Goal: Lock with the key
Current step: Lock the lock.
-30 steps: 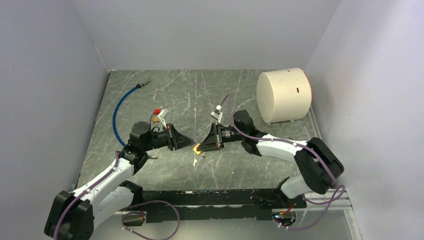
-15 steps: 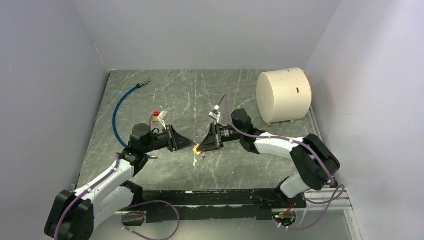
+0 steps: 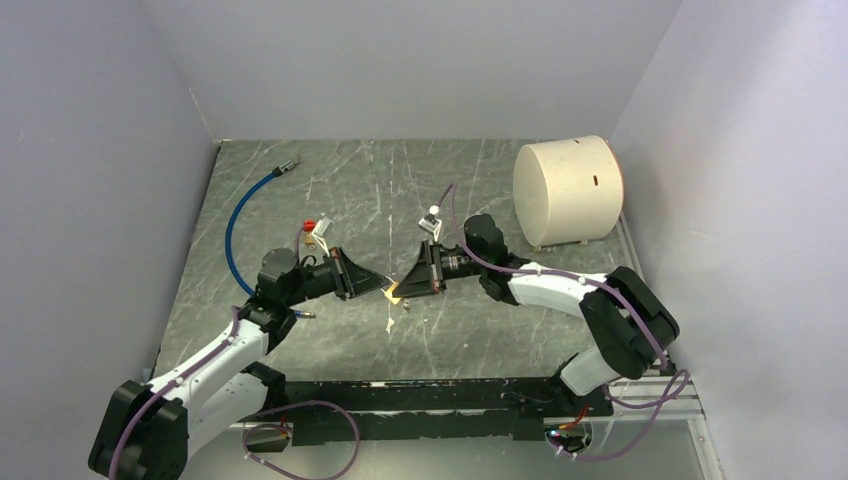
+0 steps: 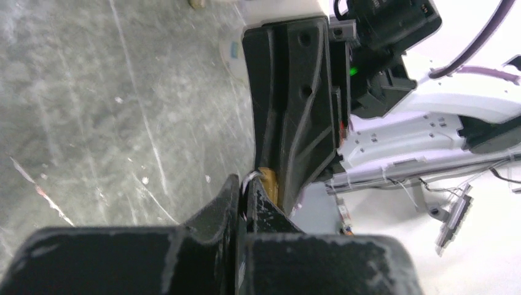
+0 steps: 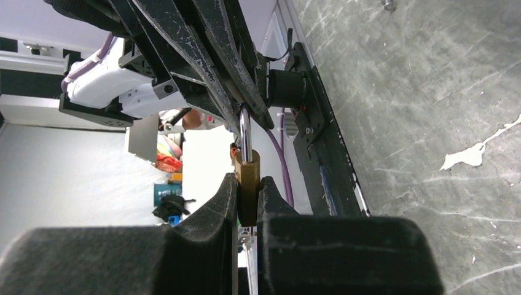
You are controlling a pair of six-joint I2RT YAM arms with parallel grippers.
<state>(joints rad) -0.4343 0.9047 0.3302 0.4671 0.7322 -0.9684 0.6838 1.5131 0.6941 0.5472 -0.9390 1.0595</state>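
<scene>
The padlock (image 5: pixel 247 184) is held off the table (image 3: pixel 330 190), near its middle, between the two arms. Its body is pinched between the closed jaws of the right gripper (image 5: pixel 247 195), and the crown of the shackle (image 5: pixel 244 132) is clamped by the fully shut tips of the left gripper (image 5: pixel 246 115).

Several failures are judged possible. The shackle could be twisted or pulled out of the narrow tips if the arms are driven off its axis. The body could be pivoted between the pads by the same sideways load. Both grippers are occupied, so the key (image 3: pixel 391 321) cannot be turned without one grip being given up, and the lock may then swing or be dropped. The key is taken to be the small pale piece hanging under the lock, though it is too small to be identified with certainty.

The body is brass, flat-faced and smooth, so little bite is offered to the pads. The shackle is a round, polished steel loop that is easily rolled. The fingers are black, scuffed plastic and taper to wedges. The tabletop is grey and marbled, with white scratches. A blue hose (image 3: pixel 235 215) and a cream cylinder (image 3: pixel 568 190) lie well apart from the work.
</scene>
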